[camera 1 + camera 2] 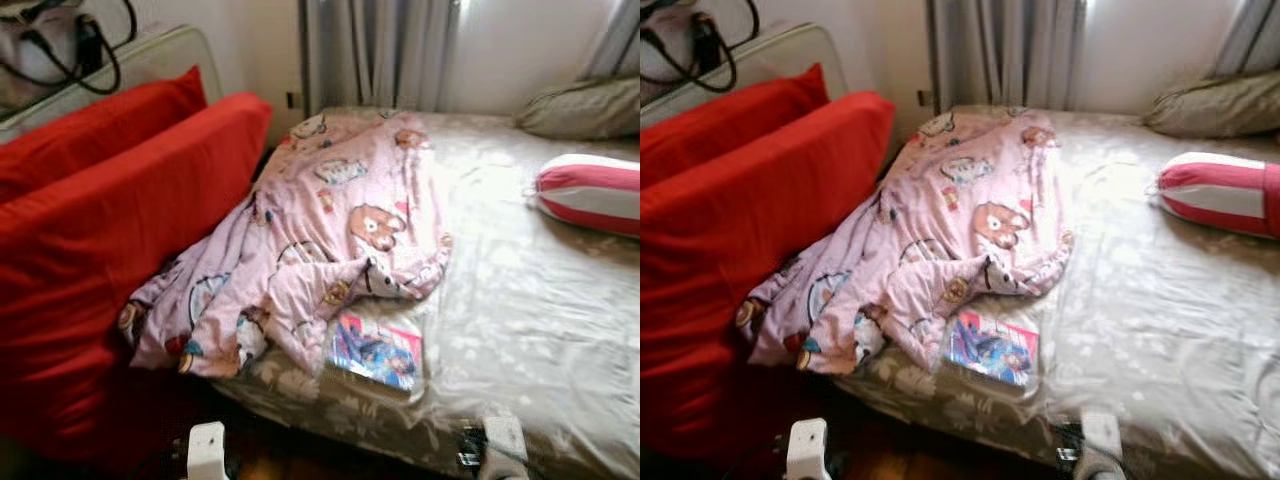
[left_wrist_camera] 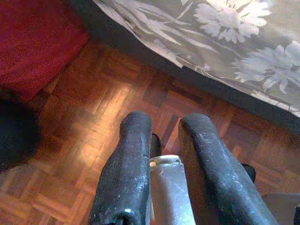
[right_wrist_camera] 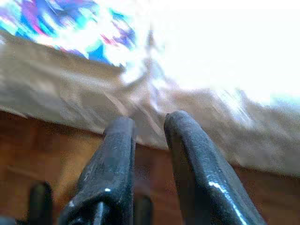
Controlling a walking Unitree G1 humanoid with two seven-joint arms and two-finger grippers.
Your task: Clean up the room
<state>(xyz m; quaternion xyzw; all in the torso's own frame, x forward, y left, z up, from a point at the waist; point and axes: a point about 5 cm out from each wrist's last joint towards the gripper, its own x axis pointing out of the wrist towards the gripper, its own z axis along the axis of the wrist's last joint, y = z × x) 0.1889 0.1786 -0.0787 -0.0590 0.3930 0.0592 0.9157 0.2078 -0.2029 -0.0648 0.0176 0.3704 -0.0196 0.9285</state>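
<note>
Pink cartoon-print blanket (image 1: 310, 250) lies crumpled on the left side of the bed (image 1: 540, 300), its near-left corner spilling over the edge against the red cushions (image 1: 110, 230). I note a colourful book (image 1: 378, 352) flat on the floral sheet at the bed's near edge, just beside the blanket's near hem. A red-and-white striped bolster (image 1: 590, 193) sits far right, a grey pillow (image 1: 580, 108) beyond it. Left hand (image 2: 161, 129) hangs over the parquet floor (image 2: 93, 131), fingers slightly parted, pinching nothing. Right hand (image 3: 149, 126) is low before the bed edge, fingers slightly parted, empty.
</note>
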